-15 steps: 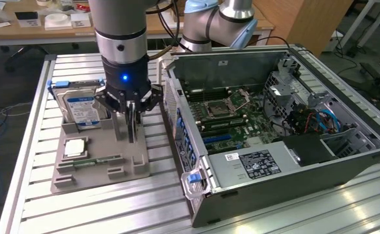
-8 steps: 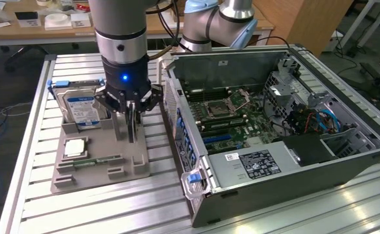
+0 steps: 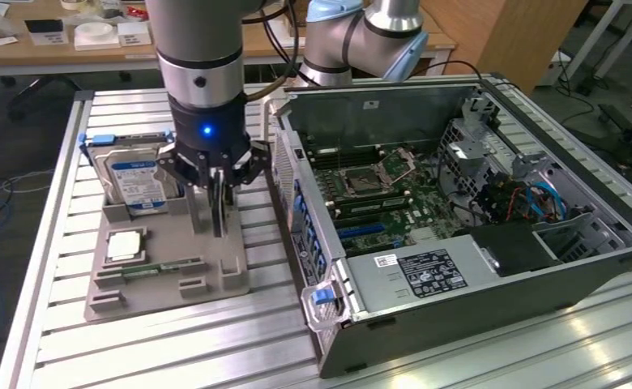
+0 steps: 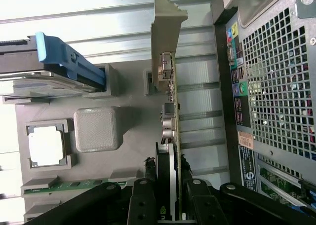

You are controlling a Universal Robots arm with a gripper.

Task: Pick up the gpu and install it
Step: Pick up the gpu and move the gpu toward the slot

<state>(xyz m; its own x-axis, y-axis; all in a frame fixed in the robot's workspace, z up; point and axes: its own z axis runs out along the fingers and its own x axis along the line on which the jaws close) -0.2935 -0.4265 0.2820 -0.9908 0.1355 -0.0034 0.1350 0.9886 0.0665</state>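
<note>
Gripper (image 4: 171,198) jaws are clamped on the gpu (image 4: 167,111), hiding its near end. The card hangs on edge above the gray holder tray (image 3: 224,271), thin and dark. The wrist view shows its silver bracket (image 4: 165,30); the exterior view shows the open computer case (image 3: 457,316) beside the tray.

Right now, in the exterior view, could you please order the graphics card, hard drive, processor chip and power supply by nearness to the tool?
1. graphics card, held in the tool
2. hard drive, exterior view's left
3. processor chip, on the tray
4. power supply, inside the case
</note>
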